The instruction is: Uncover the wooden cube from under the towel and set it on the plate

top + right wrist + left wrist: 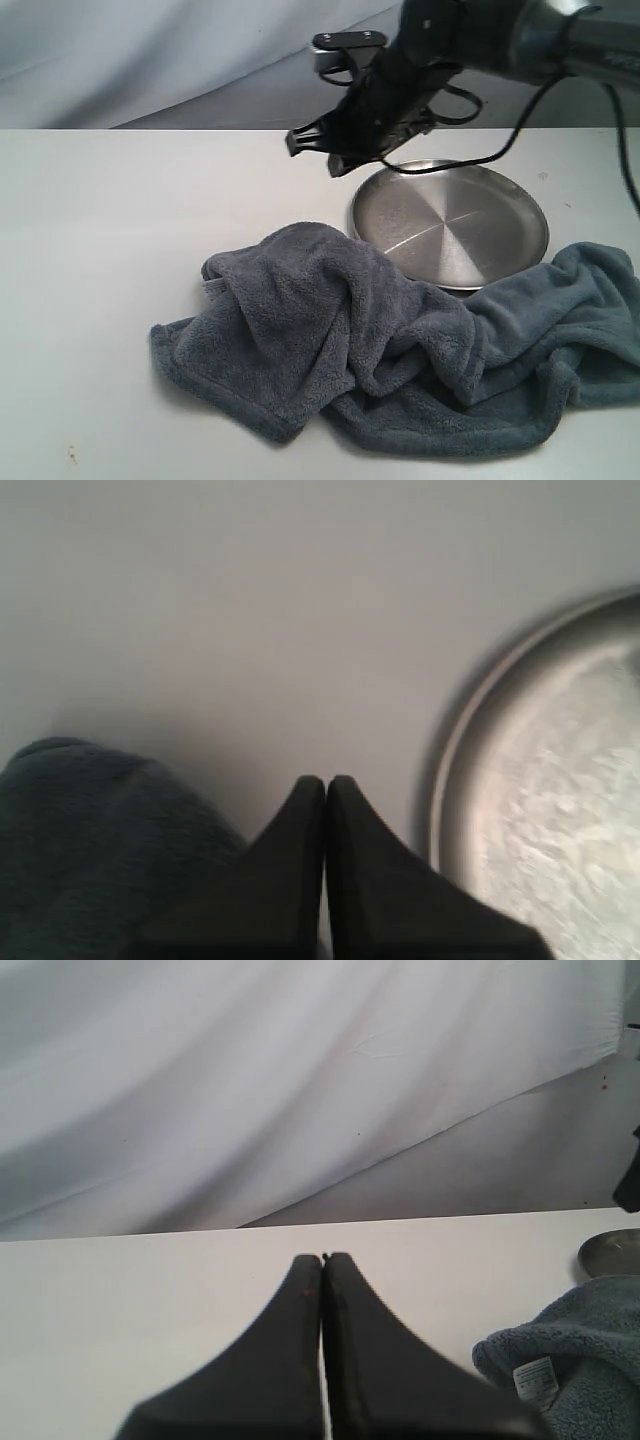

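Note:
The blue-grey towel (340,340) lies crumpled across the front of the white table, its far edge overlapping the near rim of the silver plate (450,220). The wooden cube is hidden; no part of it shows. My right gripper (312,150) hangs above the table just beyond the plate's left rim, jaws shut on nothing. In the right wrist view that gripper (325,780) sits between the towel (90,850) and the plate (560,810). My left gripper (322,1258) is shut and empty over bare table, with the towel (570,1350) off to one side. It is out of the exterior view.
The plate holds nothing. A white care label (535,1378) shows on the towel's hem. A pale draped backdrop (150,60) hangs behind the table. The right arm's black cable (500,140) loops over the plate's far side.

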`<state>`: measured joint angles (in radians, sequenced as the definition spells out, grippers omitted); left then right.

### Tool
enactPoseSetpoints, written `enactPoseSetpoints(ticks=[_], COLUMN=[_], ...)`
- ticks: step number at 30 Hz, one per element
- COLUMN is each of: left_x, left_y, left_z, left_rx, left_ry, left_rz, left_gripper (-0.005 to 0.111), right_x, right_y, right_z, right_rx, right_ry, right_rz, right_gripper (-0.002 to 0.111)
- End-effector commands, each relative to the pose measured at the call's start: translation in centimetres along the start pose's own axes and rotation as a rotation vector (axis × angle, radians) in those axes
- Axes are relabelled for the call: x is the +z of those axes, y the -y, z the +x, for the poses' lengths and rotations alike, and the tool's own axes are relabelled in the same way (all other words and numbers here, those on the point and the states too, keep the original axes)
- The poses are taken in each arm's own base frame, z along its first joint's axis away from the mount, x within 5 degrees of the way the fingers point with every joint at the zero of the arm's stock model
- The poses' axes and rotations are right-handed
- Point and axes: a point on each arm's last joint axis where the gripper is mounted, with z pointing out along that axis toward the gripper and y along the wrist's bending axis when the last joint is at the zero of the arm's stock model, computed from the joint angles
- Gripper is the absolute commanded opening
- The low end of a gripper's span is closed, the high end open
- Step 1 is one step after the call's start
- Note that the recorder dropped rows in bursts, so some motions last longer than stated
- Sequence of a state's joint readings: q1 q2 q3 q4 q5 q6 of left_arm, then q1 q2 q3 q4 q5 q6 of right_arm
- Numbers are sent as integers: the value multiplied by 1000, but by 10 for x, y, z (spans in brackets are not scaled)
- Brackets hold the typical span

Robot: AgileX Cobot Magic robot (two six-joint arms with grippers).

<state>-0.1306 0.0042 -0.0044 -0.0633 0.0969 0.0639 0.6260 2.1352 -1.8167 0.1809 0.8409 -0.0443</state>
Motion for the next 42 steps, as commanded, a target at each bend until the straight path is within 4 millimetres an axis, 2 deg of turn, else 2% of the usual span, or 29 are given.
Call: enactPoseSetpoints(ticks=[1, 5, 8, 12, 19, 23, 28, 30, 35, 38, 42], left_x=[0, 0, 0, 0, 0, 0, 0, 0, 0, 0, 0], left_y=[0, 0, 0, 0, 0, 0, 0, 0, 0, 0, 0], left_z=[0, 0, 0, 0, 0, 0, 0, 0, 0, 0, 0], left_rx=[-5, -5, -5, -5, -5, -5, -5, -5, -5, -5, -5], left_ry=[11, 11, 11, 11, 11, 11, 11, 11, 11, 11, 11], left_rz=[-3, -3, -3, -3, -3, -3, -3, -3, -3, -3, -3], left_gripper=[0, 0, 0, 0, 0, 0, 0, 0, 0, 0, 0], right_x=[12, 15, 14, 10, 2, -2, -3, -2, -22, -39, -57], right_y=[-55, -99, -133, -169, -216, -226, -211, -199, -163, -128, -67], right_z=[0, 13, 32, 56, 90, 104, 128, 141, 165, 173, 179], right_rx=[-145, -235, -327, -442, -567, -589, -582, -567, -504, -413, -251], right_ry=[-35, -76, -170, -280, -391, -423, -472, -460, -401, -335, -274], right_rz=[-70, -113, -147, -180, -212, -216, -190, -154, -126, -102, -41], right_gripper=[0, 0, 0, 0, 0, 0, 0, 0, 0, 0, 0])
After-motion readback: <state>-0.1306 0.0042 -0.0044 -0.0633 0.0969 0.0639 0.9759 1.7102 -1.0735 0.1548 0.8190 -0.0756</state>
